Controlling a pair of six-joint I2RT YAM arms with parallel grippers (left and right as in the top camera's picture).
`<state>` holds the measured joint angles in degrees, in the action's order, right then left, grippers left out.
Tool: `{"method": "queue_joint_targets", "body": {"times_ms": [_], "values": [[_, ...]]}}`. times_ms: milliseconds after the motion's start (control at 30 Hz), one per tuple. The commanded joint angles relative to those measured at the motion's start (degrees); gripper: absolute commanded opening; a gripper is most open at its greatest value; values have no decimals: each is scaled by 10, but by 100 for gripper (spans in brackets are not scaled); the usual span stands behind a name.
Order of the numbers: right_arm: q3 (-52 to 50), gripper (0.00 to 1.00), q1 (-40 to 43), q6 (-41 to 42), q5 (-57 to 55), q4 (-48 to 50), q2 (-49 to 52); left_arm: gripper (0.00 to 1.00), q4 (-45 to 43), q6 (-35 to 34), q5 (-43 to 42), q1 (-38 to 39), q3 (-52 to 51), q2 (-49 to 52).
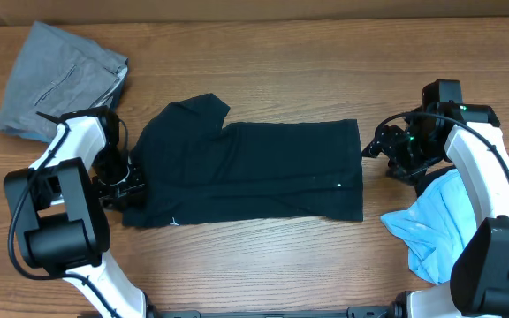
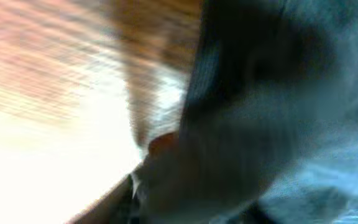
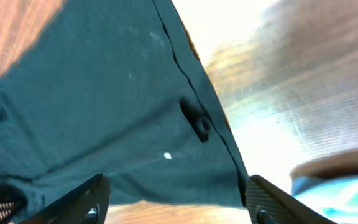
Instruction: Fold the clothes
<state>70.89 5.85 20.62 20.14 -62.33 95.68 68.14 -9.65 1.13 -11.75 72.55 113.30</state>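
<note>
Black T-shirt [image 1: 254, 172] hides left hand [image 1: 131, 189] grip (blurred, cannot tell); right hand [image 1: 375, 148] gapes empty.

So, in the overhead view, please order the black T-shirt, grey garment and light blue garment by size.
1. black T-shirt: clearly largest.
2 and 3. grey garment and light blue garment look similar; the right arm and the frame edge hide part of the blue one, so I cannot rank them.

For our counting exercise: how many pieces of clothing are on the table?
More than 3: a grey garment far left with a blue one under it, a black T-shirt in the middle, a light blue garment at the right edge, partly cut off, with a black one under it.
</note>
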Motion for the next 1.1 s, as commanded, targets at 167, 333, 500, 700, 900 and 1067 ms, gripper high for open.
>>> {"method": "queue_joint_targets", "body": {"times_ms": [167, 333, 500, 700, 900, 1067], "values": [[0, 74, -3, -9, 5, 140, 7, 100, 8, 29, -68, 5, 58, -101], [0, 70, -4, -3, 20, 217, 46, 100, -64, 122, -308, 23, 119, -126], [0, 71, -7, -3, 61, 279, 98, 99, -225, 96, -347, 52, 122, -118], [0, 75, -16, -5, 61, 291, 105, 93, -360, 73, -194, 144, 123, -49], [0, 75, -18, -5, 61, 276, 105, 75, -427, 30, -54, 209, 124, 51], [0, 75, -18, -5, 61, 269, 105, 73, -454, 2, 0, 219, 124, 82]]}}
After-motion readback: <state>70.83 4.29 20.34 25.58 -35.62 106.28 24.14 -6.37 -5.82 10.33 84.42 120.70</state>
